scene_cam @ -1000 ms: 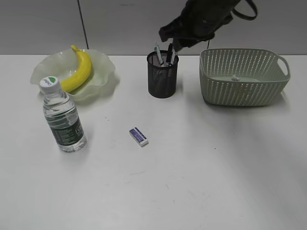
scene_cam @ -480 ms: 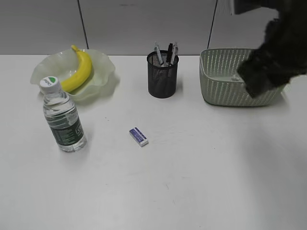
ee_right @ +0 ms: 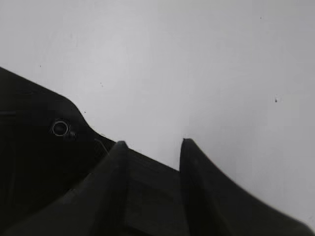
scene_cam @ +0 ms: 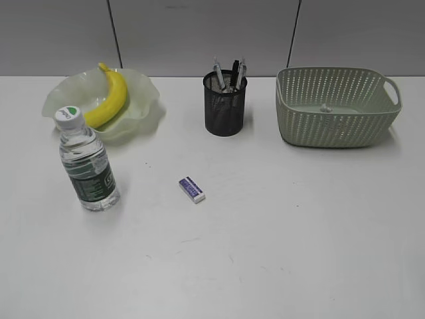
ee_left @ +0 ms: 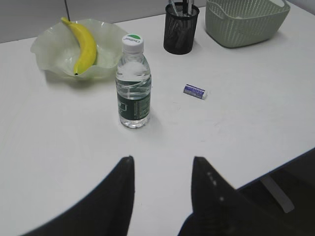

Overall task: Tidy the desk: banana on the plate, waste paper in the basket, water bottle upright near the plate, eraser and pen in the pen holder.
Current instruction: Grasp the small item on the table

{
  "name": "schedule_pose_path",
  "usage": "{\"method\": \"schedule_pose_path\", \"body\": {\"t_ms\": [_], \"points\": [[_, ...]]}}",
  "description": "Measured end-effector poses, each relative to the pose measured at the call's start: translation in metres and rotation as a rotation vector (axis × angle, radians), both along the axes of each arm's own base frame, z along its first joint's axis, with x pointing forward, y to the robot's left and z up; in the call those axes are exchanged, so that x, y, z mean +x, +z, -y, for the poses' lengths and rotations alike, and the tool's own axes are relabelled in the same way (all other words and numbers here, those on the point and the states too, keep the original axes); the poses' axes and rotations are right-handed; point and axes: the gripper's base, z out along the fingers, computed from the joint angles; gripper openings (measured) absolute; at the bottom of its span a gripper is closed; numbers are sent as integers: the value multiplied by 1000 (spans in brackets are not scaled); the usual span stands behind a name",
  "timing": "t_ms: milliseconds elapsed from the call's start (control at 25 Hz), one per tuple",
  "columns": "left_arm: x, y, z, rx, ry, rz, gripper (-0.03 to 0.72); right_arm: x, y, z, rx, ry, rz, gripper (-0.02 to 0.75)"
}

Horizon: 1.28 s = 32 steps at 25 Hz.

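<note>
The banana (scene_cam: 113,97) lies in the wavy green plate (scene_cam: 143,86) at the back left; both also show in the left wrist view, banana (ee_left: 84,44) and plate (ee_left: 49,49). The water bottle (scene_cam: 86,163) stands upright in front of the plate, also seen in the left wrist view (ee_left: 133,83). The black pen holder (scene_cam: 225,109) holds several pens (scene_cam: 229,72). The eraser (scene_cam: 192,189) lies on the desk (scene_cam: 299,232). A bit of waste paper (scene_cam: 325,107) sits in the basket (scene_cam: 339,126). My left gripper (ee_left: 162,164) is open and empty above the desk's near edge. My right gripper (ee_right: 152,145) is open and empty over bare desk.
A grey partition wall runs behind the desk. In the left wrist view the desk's front right edge (ee_left: 275,164) drops off to dark floor. Neither arm shows in the exterior view.
My right arm has drawn back from above the pen holder, swept right past the basket and left the exterior view. The objects have not moved.
</note>
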Motion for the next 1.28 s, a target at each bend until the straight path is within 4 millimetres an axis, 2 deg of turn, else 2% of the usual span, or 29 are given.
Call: {"method": "schedule_pose_path", "body": {"t_ms": [240,360,560,680,800,1040,1160,1280], "points": [[0,0,0,2,1,-2,293,-54,-11,30,128,6,215,290],[7,1,5,25,-3,-44,293,-76,-8,42,201,23,353,290],[40,13,36,40,-43,-179,293,-103,-6,57,295,31,532,289],[78,26,66,1,-58,-208,293,-105,-6,58,301,37,547,274],[122,26,101,-31,-57,-293,293,-105,-7,58,299,40,548,254],[213,1,178,-48,-34,-566,293,-105,-7,58,298,43,549,246],[249,-19,221,-20,-39,-693,293,-105,-7,58,298,43,549,246],[277,-34,253,-25,12,-819,296,-105,-7,58,298,43,549,246]]}}
